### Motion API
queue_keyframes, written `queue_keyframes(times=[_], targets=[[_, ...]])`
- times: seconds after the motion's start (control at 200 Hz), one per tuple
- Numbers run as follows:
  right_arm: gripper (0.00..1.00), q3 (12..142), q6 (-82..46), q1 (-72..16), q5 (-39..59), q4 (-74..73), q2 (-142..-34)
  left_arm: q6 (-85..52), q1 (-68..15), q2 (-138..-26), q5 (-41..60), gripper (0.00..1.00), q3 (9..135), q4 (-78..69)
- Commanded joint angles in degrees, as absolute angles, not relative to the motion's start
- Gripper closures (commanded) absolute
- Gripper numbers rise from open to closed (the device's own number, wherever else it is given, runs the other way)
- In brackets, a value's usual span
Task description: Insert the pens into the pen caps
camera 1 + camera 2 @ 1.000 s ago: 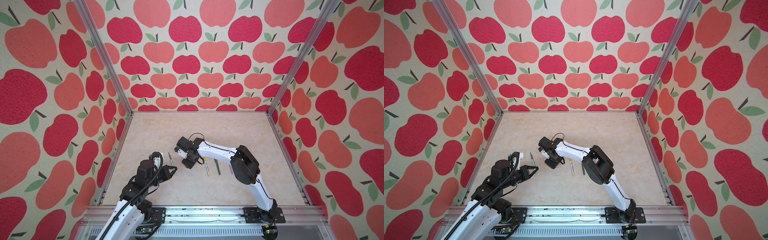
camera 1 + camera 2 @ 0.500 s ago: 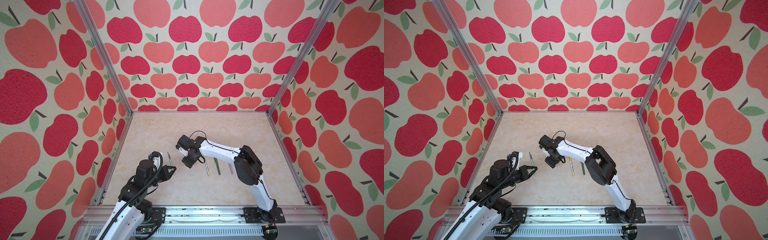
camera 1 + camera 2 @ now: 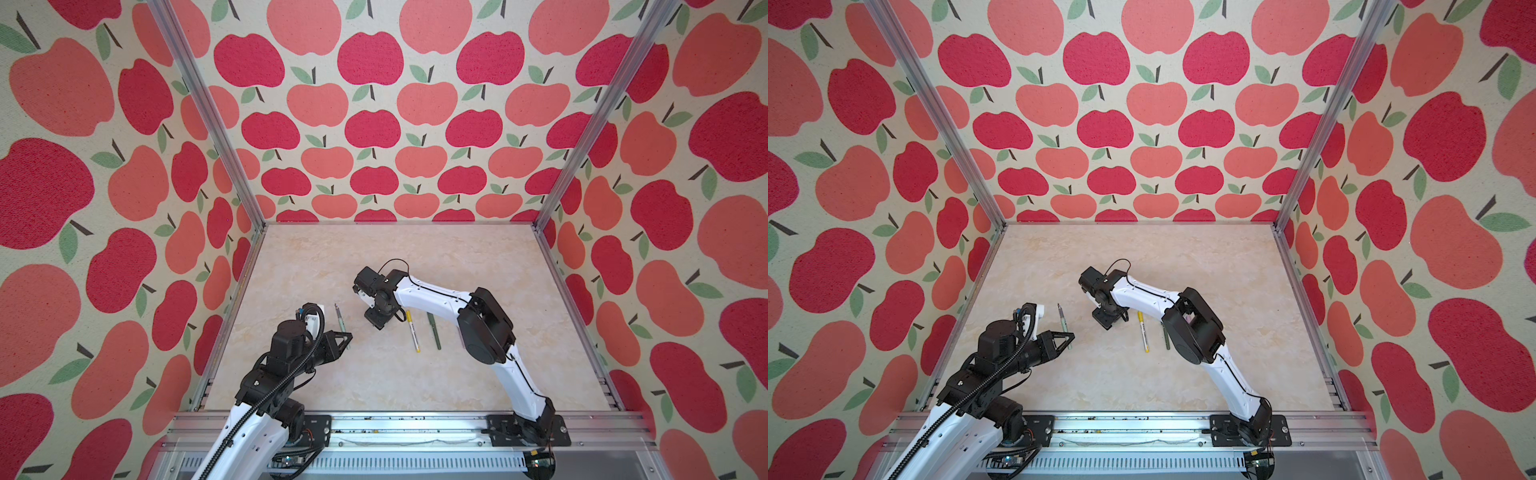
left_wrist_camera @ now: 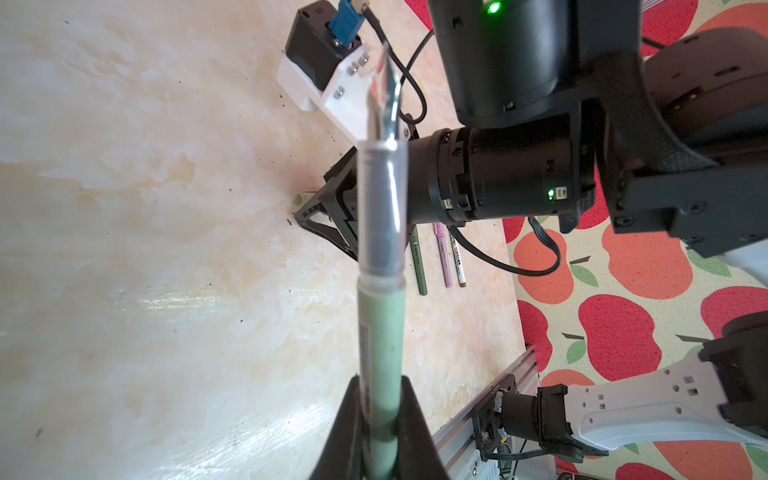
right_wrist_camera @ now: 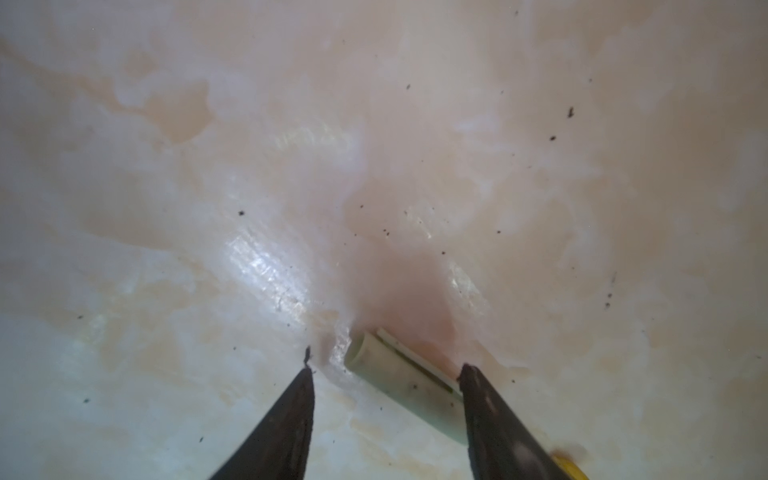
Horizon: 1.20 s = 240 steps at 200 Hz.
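Obs: left gripper (image 4: pixel 380 419) is clamped hard on the tail of the pale green pen (image 4: pixel 380 332). The barrel stands crosswise to the jaws, with the dark tip bare at the far end and aimed up and toward the back. It looks held by the tail so the whole nib end is free for a cap to slide on. The pen appears lifted clear of the bench (image 3: pixel 374 249).

The right gripper (image 5: pixel 387 369) is low over the bench with its jaws parted and nothing in its grasp. The pale green cap (image 5: pixel 395 374) lies flat between the fingertips but askew to them. Its open mouth stops short of one side, and its other end runs in behind one finger (image 5: pixel 490 415). Whether that finger touches it I cannot tell.

The cap matches the held pen in colour, so I read this step as fetching the mate for that pen, with the grasp not yet made.

Risk: the cap sits crooked to the jaws, so closing may spin or roll it rather than pinch it square.

The spare pens wait just behind the right gripper, in a row beneath its forearm: yellow pen (image 3: pixel 412 330), dark green pen (image 3: pixel 433 330), pink pen (image 4: pixel 442 262) and brown pen (image 4: pixel 457 262). All four lie capped and out of the working gap between the two grippers.
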<state>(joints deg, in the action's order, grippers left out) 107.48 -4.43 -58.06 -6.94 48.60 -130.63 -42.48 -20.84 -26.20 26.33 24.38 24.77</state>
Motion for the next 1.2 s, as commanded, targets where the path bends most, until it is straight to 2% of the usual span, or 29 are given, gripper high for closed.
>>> queue_keyframes(times=[0.0,0.3,0.51,0.74,0.951,1.196], targets=[[0.42,107.8,-2.8,-58.0,-9.1,50.7,-131.9,-41.9,-20.5,-26.4,26.1,1.0,25.1,23.1],[0.41,106.3,-3.1,-56.3,-12.1,49.7,-130.8,-41.8,-20.5,-27.4,26.3,1.0,25.5,22.5],[0.36,103.0,-8.4,-56.3,-11.4,45.3,-123.8,-42.0,-20.5,-26.9,25.9,1.0,25.6,23.1],[0.35,95.1,-29.7,-56.1,-10.3,38.0,-114.6,-41.1,-20.4,-27.4,25.6,1.0,26.5,23.4],[0.38,86.8,-47.7,-55.9,-6.0,30.2,-112.8,-40.6,-20.4,-27.9,25.5,1.0,26.5,22.3],[0.39,86.2,-54.7,-56.6,-5.5,29.4,-116.0,-39.5,-20.4,-26.7,25.3,1.0,27.0,23.8]])
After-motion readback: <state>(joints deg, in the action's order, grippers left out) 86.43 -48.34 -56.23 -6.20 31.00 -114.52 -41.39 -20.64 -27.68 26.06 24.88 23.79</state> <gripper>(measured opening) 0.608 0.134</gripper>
